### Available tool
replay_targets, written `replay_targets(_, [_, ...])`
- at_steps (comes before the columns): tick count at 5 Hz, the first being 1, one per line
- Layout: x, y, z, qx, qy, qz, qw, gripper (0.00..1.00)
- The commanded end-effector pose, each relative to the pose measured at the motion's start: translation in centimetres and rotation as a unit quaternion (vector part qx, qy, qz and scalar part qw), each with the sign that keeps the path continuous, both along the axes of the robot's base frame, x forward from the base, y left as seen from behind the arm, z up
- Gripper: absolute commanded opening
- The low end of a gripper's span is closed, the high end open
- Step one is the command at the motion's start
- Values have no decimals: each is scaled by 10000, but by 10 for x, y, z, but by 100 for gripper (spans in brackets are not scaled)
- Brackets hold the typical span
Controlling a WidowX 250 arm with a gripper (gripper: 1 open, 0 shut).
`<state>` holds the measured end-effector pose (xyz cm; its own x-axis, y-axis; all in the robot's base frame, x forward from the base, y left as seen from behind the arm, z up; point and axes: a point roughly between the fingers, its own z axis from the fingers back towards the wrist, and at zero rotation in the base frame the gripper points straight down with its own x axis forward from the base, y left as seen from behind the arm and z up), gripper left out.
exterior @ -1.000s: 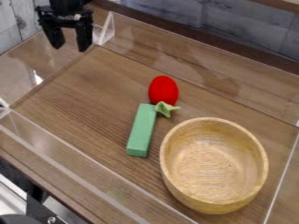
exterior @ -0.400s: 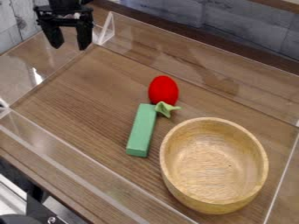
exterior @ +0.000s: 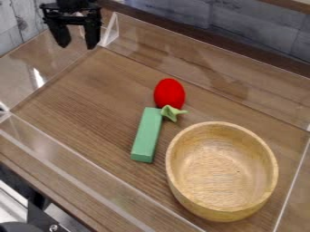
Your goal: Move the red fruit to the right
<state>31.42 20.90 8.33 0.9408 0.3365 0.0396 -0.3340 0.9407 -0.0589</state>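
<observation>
Fruit (exterior: 169,92) lies well apart from gripper (exterior: 75,38)

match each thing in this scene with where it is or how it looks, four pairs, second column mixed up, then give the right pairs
Things
1. red fruit
2. green block
3. wooden bowl
4. gripper

Places and states
A. open side up, with nothing inside
B. black, at the far left of the table, away from the fruit
C. matte, with a leafy green stem
D. long, lying between the fruit and the near edge of the table

Right pairs
1-C
2-D
3-A
4-B
</observation>
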Motion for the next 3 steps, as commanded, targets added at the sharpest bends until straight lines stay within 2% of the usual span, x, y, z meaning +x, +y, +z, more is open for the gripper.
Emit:
replay_targets(1, [-6, 2, 20, 152, -187, -86, 9997, 100])
replay_targets(2, [-14, 7, 27, 167, -210, -171, 9995, 100])
replay_targets(3, [-3, -5, 11, 132, -100, -231, 9996, 100])
